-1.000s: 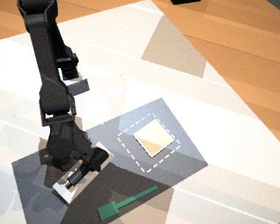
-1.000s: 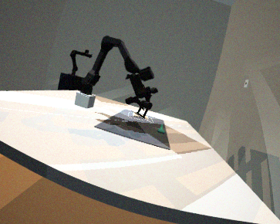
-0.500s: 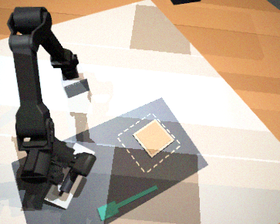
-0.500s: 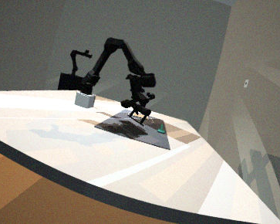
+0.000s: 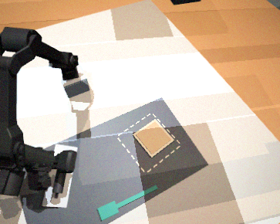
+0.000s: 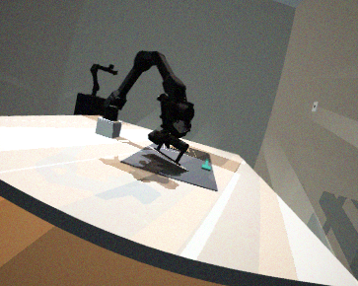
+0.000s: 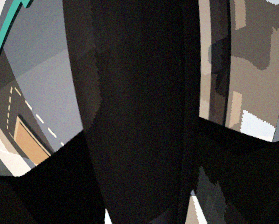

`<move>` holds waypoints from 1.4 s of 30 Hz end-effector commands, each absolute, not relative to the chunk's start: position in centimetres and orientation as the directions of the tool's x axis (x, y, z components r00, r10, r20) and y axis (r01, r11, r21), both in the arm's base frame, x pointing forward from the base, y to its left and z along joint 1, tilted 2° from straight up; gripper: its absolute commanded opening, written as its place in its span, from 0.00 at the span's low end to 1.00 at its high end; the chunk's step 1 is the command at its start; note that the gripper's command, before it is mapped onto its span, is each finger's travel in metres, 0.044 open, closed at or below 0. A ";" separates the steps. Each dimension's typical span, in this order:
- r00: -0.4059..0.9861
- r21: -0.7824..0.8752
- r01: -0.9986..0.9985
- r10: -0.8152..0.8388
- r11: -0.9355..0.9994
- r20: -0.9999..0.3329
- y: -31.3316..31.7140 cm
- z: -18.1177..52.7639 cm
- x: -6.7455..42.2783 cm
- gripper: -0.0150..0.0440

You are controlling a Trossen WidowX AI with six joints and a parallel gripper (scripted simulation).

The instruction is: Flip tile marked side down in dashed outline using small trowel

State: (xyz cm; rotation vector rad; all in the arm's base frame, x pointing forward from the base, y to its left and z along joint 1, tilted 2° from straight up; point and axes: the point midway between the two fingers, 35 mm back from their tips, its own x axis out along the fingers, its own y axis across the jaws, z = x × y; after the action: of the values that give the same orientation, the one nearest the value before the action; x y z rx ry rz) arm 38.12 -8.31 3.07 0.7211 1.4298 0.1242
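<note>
Top view: tan tile (image 5: 154,137) lies flat inside the dashed outline (image 5: 135,124) on the grey mat (image 5: 106,162). Teal trowel (image 5: 126,201) rests on the mat, well apart from the gripper (image 5: 57,189) at the mat's left edge.

Exterior: gripper (image 6: 168,145) low over the mat; trowel (image 6: 206,165) beside it, untouched.

Wrist: fingers partly closed, clamped on a dark cylinder (image 7: 133,116).

The tile (image 5: 153,137) lies inside the dashed outline (image 5: 125,131) on the mat (image 5: 102,162), with the trowel (image 5: 123,203) nearer the mat's front edge, well apart.
</note>
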 end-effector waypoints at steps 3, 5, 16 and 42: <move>0.131 0.581 0.247 0.568 0.775 -0.813 -10.2 3.3 37.3 0.25; 0.119 0.604 0.219 0.593 0.767 -0.796 -10.7 3.4 37.0 0.25; 0.092 0.735 0.063 0.730 0.675 -0.678 -13.4 4.2 35.4 0.25; 0.084 0.761 0.002 0.759 0.648 -0.646 -14.5 2.6 35.2 0.25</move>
State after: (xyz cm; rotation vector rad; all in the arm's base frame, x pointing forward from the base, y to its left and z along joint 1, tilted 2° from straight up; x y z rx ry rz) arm 34.98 -14.33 2.79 0.7176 1.3942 0.6373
